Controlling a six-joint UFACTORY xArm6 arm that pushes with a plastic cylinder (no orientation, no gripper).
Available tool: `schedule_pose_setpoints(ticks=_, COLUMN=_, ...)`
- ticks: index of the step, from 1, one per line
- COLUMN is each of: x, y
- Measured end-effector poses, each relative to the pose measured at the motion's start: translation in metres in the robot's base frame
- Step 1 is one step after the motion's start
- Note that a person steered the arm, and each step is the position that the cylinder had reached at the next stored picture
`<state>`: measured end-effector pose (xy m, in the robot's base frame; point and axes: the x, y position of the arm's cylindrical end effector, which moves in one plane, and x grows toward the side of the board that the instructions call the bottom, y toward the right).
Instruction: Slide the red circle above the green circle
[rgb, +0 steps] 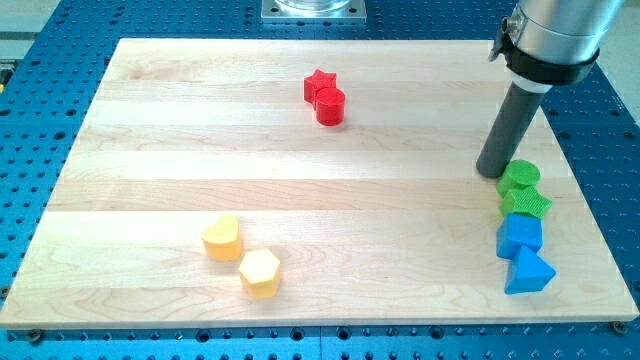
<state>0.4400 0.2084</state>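
Note:
The red circle (331, 105) stands near the view's top centre, touching a red star (318, 84) just up and left of it. The green circle (520, 176) sits at the view's right, with a green star-like block (527, 204) touching it below. My tip (490, 172) rests on the board just left of the green circle, close to or touching it, far right of the red circle.
A blue block (520, 235) and a blue triangle (528, 271) line up below the green blocks near the board's right edge (590, 190). A yellow heart (221, 237) and a yellow hexagon (260, 272) lie at the lower left.

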Motion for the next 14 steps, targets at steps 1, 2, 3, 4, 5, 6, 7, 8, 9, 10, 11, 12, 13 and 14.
schedule_pose_setpoints(ticks=1, x=-0.002, y=-0.071)
schedule_pose_setpoints(ticks=2, x=0.019, y=-0.211)
schedule_pose_setpoints(ticks=3, x=-0.036, y=-0.257)
schedule_pose_setpoints(ticks=4, x=-0.098, y=-0.281)
schedule_pose_setpoints(ticks=5, x=-0.124, y=-0.25)
schedule_pose_setpoints(ticks=6, x=-0.111, y=-0.163)
schedule_pose_setpoints(ticks=7, x=-0.085, y=-0.128)
schedule_pose_setpoints(ticks=8, x=-0.085, y=-0.168)
schedule_pose_setpoints(ticks=9, x=-0.085, y=-0.212)
schedule_pose_setpoints(ticks=10, x=-0.074, y=-0.25)
schedule_pose_setpoints(ticks=11, x=-0.045, y=-0.232)
schedule_pose_setpoints(ticks=12, x=-0.034, y=-0.154)
schedule_pose_setpoints(ticks=13, x=-0.015, y=-0.101)
schedule_pose_setpoints(ticks=14, x=-0.046, y=-0.124)
